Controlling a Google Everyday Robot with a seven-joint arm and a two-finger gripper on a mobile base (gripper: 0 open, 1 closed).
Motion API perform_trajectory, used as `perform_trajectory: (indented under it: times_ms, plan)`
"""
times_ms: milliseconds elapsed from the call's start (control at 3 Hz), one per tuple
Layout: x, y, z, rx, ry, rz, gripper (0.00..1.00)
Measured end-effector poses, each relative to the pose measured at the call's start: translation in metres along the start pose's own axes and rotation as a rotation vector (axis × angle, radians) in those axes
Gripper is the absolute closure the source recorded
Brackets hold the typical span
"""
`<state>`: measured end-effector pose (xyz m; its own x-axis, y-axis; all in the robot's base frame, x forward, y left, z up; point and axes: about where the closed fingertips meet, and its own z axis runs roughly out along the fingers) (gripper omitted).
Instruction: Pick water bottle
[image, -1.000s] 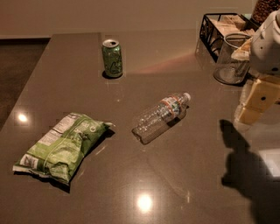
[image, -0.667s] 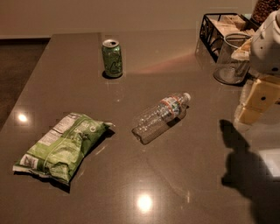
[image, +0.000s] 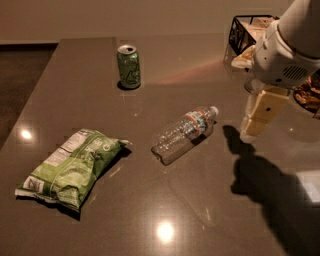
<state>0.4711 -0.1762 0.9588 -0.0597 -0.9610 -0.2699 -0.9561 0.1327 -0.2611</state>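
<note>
The water bottle (image: 185, 134) lies flat on the desk (image: 200, 210). My pincer (image: 251, 132) hovers at its three o'clock, wide open.

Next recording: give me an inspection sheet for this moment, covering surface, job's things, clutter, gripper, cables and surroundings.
Surface: glossy dark table, with spots of light glare.
Job's things: water bottle lying on its side, cap toward the upper right, not grasped.
Clutter: green can upright at the back; green snack bag lying flat at the left; black wire basket at the back right.
Gripper: gripper hangs to the right of the bottle's cap, apart from it.
Cables: nothing seen.
Surroundings: dark floor at the left, pale wall behind.
</note>
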Motion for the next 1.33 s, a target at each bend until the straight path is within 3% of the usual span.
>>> perform_trajectory:
  times_ms: [667,1000,1333]
  plan:
    - [-0.053,-0.007,0.054,-0.11,-0.12,-0.258,0.0]
    - [-0.073,0.007,0.073,-0.152,-0.123,-0.383,0.0]
    - [-0.083,0.025,0.089,-0.194,-0.083,-0.494,0.0]
